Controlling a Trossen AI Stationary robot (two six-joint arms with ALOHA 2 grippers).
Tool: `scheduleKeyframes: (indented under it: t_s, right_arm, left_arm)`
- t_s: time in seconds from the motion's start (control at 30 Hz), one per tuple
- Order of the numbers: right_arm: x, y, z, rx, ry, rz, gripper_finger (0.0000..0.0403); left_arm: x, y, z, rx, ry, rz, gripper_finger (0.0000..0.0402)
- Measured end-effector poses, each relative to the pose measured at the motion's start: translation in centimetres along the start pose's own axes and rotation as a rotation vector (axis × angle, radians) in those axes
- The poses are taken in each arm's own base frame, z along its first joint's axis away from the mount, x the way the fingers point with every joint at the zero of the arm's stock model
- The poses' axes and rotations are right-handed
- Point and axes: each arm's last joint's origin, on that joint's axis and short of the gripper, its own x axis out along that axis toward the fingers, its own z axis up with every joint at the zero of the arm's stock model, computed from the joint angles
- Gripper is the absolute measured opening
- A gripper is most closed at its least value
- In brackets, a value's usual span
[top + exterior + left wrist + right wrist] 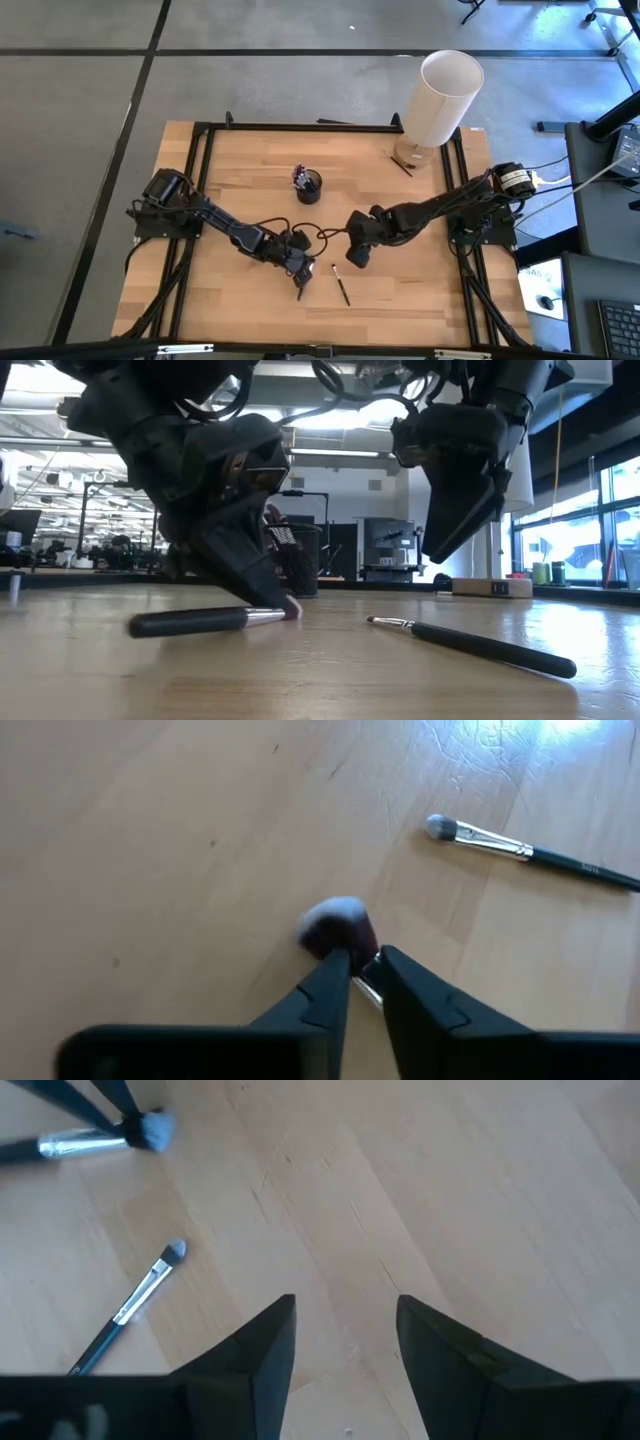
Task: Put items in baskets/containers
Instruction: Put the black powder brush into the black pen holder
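the left gripper is lowered to the wooden table near the front middle, and its fingers are closed to a narrow gap on the metal neck of a thick brush with a pale fluffy tip, which lies flat on the wood. a second, thinner brush is seen lying flat just beside it on the right, apart from both grippers. the right gripper is held above the table, close to the left one and over bare wood beside the thin brush; its jaws are partly open and nothing is held between them. the black mesh cup stands upright toward the middle of the table, behind both grippers, with several brushes standing in it. a tall white cylinder is set at the far right corner.
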Motion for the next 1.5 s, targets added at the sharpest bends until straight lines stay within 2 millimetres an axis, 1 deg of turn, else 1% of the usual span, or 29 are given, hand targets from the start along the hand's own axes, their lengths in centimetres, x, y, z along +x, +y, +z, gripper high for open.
scheduleKeyframes:
  t_s: [0.13,0.27,0.43,0.6,0.7,0.77,0.87,0.97,1.07,1.23,1.37,1.5]
  right_arm:
    - [-0.1,0.3,-0.2,-0.007,0.002,0.005,0.0173]
    - [-0.1,0.5,-0.6,-0.008,0.003,-0.007,0.0173]
    - [-0.3,-0.1,-1.3,-0.017,0.020,-0.118,0.0173]
    - [-0.4,-0.9,-1.9,-0.008,0.041,-0.241,0.0173]
    - [-0.5,-1.1,-1.9,-0.005,0.031,-0.265,0.0173]
    - [-0.5,-1.1,-1.9,-0.007,0.024,-0.271,0.0173]
    - [-0.5,-1.1,-1.8,-0.012,0.004,-0.289,0.0173]
    - [-0.5,-1.2,-1.8,-0.020,-0.009,-0.301,0.0173]
    - [-0.5,-1.2,-1.8,-0.033,-0.006,-0.303,0.0173]
    - [-0.5,-1.3,-1.7,-0.050,-0.002,-0.306,0.0173]
    - [-0.5,-1.4,-1.7,-0.056,0.008,-0.316,0.0173]
    - [-0.5,-1.5,-1.8,-0.062,0.021,-0.328,0.0173]
  left_arm:
    - [0.0,0.0,0.1,0.053,-0.011,0.009,0.0010]
    - [0.0,0.1,0.1,0.075,-0.017,0.017,0.0003]
    - [-0.9,0.1,0.5,0.114,-0.068,0.052,0.0003]
    - [-4.1,-0.9,2.4,0.147,-0.234,0.060,0.0002]
    - [-6.7,-1.4,3.8,0.162,-0.389,0.098,0.0002]
    - [-8.5,-1.3,4.8,0.177,-0.516,0.182,0.0002]
    - [-10.8,-0.7,6.3,0.201,-0.700,0.392,0.0002]
    - [-12.3,0.4,7.7,0.205,-0.803,0.596,0.0002]
    - [-12.6,1.8,9.4,0.190,-0.819,0.684,0.0003]
    - [-12.0,4.2,11.6,0.134,-0.795,0.706,0.0003]
    - [-11.3,5.6,12.5,0.100,-0.773,0.701,0.0003]
    - [-11.2,6.1,12.9,0.090,-0.760,0.686,0.0003]
